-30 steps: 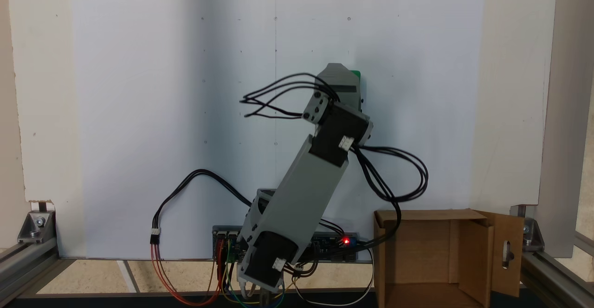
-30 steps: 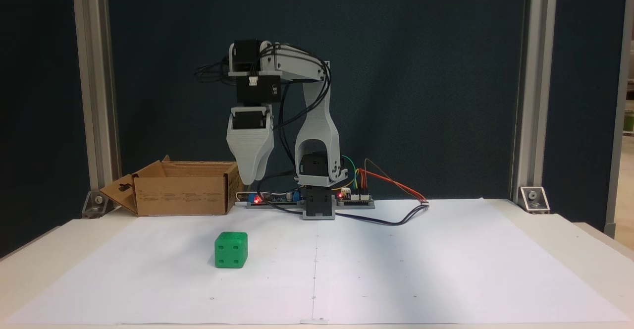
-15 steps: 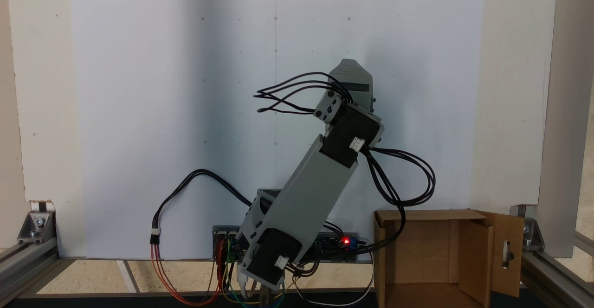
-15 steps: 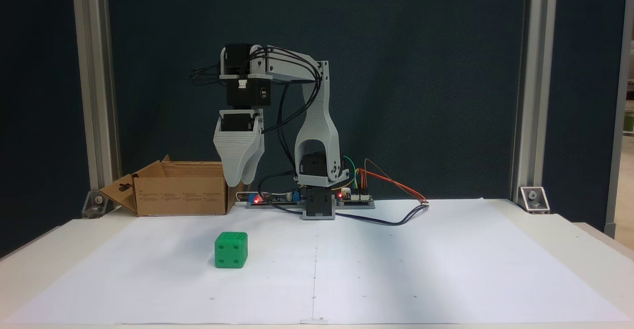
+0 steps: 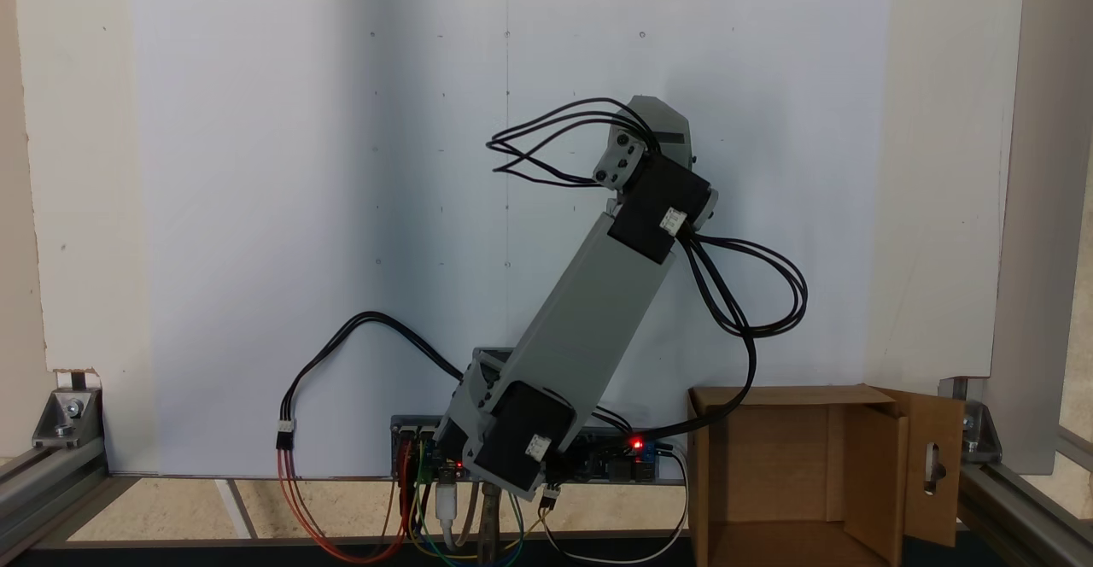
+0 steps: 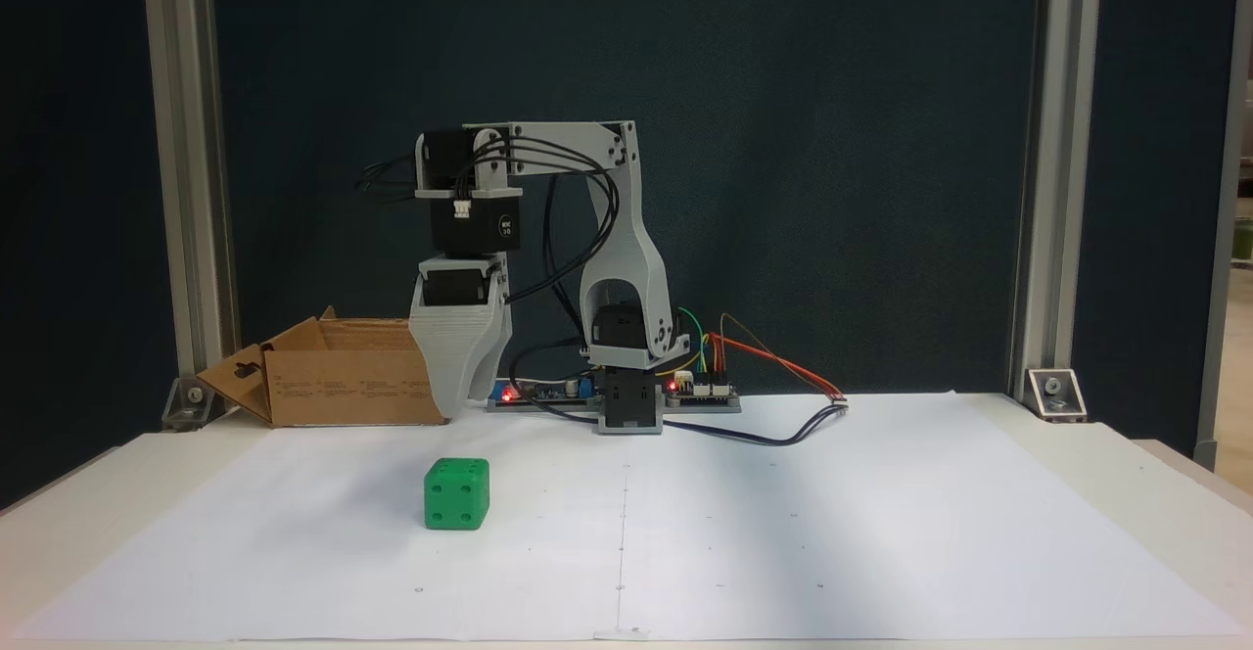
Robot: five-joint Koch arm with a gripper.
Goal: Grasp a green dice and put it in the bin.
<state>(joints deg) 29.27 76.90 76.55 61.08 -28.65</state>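
Since the earlier frames our arm has stretched forward and lowered. Nearest us, lower left of centre, the green dice (image 6: 456, 494) sits on the white bench (image 6: 783, 552). Beyond and above it hangs our pincer (image 6: 452, 409), pointing down, holding nothing; we cannot tell its opening. Farther left stands the bin (image 6: 343, 386).

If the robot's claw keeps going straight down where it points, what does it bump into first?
Probably the green dice: the gripper points down, seemingly above it, though depth is unclear, so perhaps the white paper.
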